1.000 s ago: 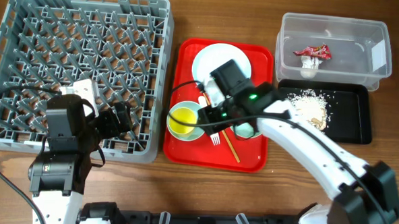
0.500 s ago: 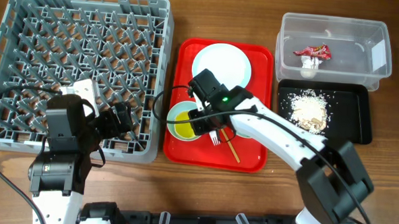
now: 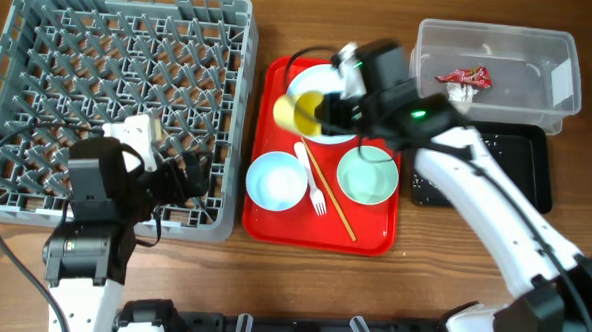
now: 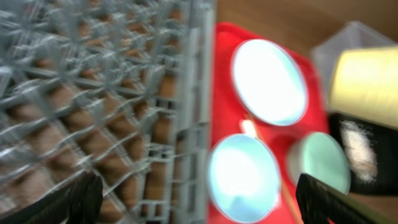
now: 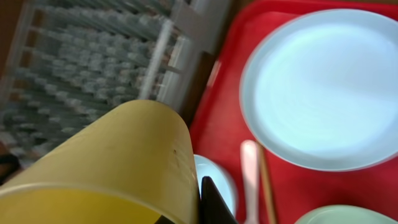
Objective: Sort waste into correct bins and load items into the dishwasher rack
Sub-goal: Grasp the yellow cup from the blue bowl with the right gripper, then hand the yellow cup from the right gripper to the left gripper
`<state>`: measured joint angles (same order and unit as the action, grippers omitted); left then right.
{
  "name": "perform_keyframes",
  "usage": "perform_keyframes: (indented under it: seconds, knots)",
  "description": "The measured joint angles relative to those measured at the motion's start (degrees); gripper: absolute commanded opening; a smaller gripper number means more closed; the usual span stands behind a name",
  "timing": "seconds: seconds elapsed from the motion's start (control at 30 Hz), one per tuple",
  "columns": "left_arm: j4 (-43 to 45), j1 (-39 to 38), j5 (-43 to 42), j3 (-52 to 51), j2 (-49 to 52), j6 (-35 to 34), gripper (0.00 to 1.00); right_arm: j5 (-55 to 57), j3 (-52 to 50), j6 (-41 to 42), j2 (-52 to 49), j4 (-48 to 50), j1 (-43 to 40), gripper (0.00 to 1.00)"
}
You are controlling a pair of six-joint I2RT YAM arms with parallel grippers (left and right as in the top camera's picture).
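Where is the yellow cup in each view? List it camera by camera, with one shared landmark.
Overhead: cup top centre, over the plate's left edge.
Left wrist: cup at far right edge, blurred.
Right wrist: cup fills lower left, close up.
Shared landmark: plate, in all three views.

right gripper (image 3: 318, 113) was clamped on yellow cup (image 3: 298, 113), cup tipped sideways over white plate (image 3: 302, 83) | red tray (image 3: 373, 239) held pale blue bowl (image 3: 276, 180) left, pale green bowl (image 3: 366, 176) right, white fork (image 3: 311, 177) and chopsticks (image 3: 331, 206) between | left gripper (image 3: 191, 171) hung over near edge of grey rack (image 3: 121, 38) | wrapper (image 3: 464, 78) lay in clear tub (image 3: 541, 47)
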<state>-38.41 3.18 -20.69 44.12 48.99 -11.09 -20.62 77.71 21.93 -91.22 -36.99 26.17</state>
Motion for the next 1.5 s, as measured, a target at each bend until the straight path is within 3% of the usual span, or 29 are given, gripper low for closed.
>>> perform_keyframes:
  seconds: [0.3, 0.4, 0.63, 0.83, 1.07, 1.27, 1.5]
  knots:
    - [27.36, 0.00, -28.96, 0.33, 9.44, -10.56, 1.00, -32.24, 0.09, 3.45, -0.13, 5.14, -4.37, 0.04]
    - [38.40, 0.00, -38.27, 0.44, 13.03, -15.28, 1.00, -38.56, 0.09, 6.43, -0.17, 9.66, -4.37, 0.04]
    - [49.94, 0.00, -50.60, 0.42, 15.19, -19.43, 1.00, -47.89, 0.07, 12.81, -0.17, 15.08, -4.37, 0.04]
    - [62.12, -0.46, -54.18, 0.42, 15.32, -25.14, 1.00, -49.92, 0.07, 14.78, -0.17, 15.10, -4.37, 0.04]
    - [62.88, -4.00, -54.01, 0.42, 15.32, -27.47, 0.98, -50.14, 0.07, 16.02, -0.17, 15.21, -3.65, 0.04]
    - [63.01, -4.70, -53.27, 0.42, 15.32, -28.28, 0.77, -50.53, 0.07, 17.51, -0.48, 16.98, -2.32, 0.04]
    - [63.04, -4.70, -52.74, 0.42, 15.32, -28.65, 0.68, -51.41, 0.07, 18.36, -0.48, 17.38, -2.21, 0.05]
